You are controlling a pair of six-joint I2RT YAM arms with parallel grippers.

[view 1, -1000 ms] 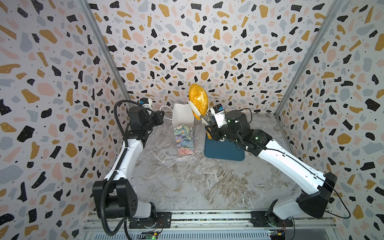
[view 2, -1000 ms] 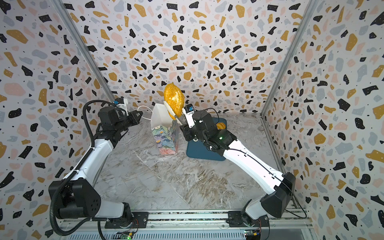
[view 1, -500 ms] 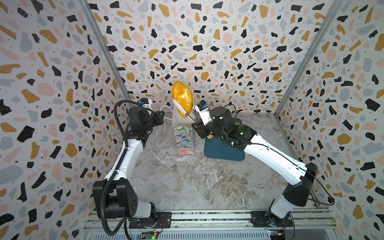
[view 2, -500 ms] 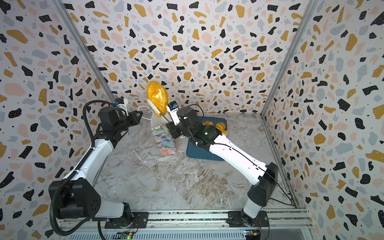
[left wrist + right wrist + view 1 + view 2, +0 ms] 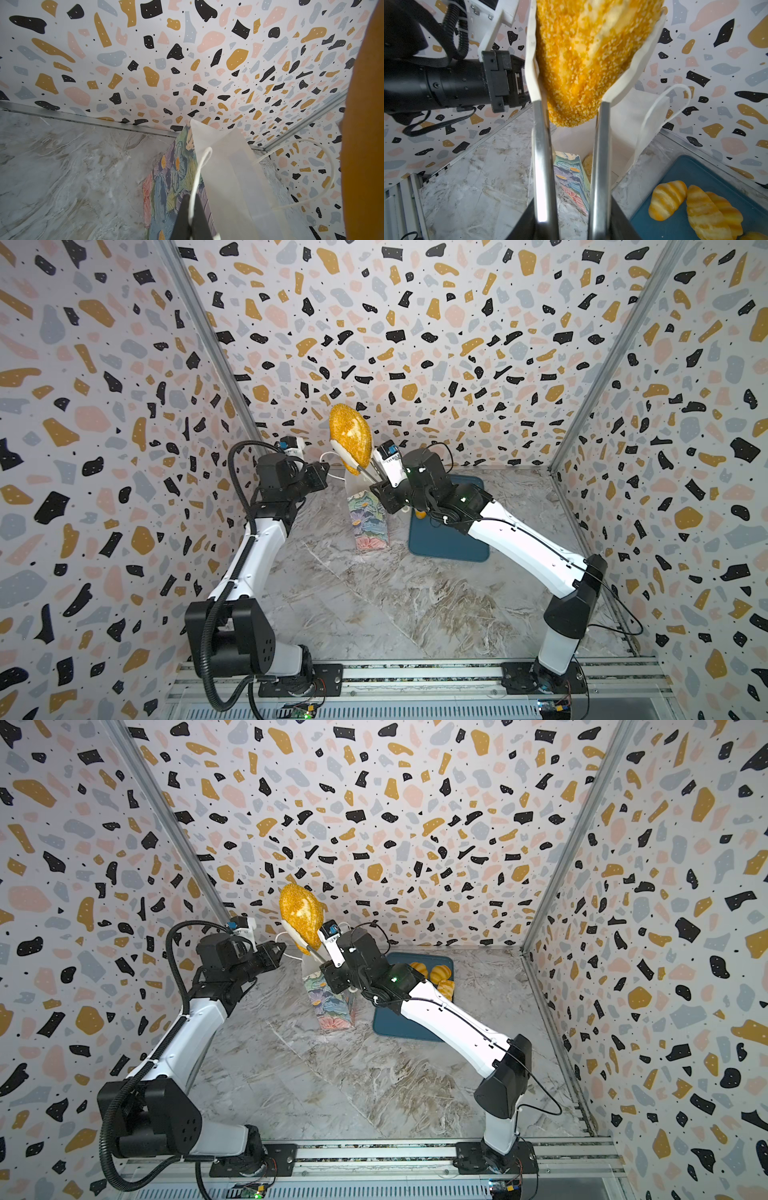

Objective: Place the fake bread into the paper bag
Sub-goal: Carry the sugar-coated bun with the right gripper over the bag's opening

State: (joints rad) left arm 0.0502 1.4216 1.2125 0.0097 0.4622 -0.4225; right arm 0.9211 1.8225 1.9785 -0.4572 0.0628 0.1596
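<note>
right gripper point(image 5: 589, 52): long metal fingers with white pads point(image 5: 530, 62) pinching the large oval golden speckled loaf point(image 5: 350, 438) across its width, long axis upright, above the mouth of the tall floral-print paper bag point(image 5: 368, 524). Not in yet. End-on makes sense imo: the mouth is narrow and the loaf is wide.

left gripper point(image 5: 190, 201): pressed together on one white cord handle point(image 5: 200, 166), drawn outward from the mouth. Looks like its job is holding the bag upright and open.

Bag stands near the back edge of the worktop point(image 5: 374, 605), roughly mid-width. The flat dark-blue tray point(image 5: 399, 1029) sits just beside it toward the back right corner, with striped croissants point(image 5: 667, 202) lying on it.

In the way: the free second handle loop point(image 5: 664, 104) arches just beside the loaf, and the left gripper's body is close on the opposite side. Snag risk going down.
</note>
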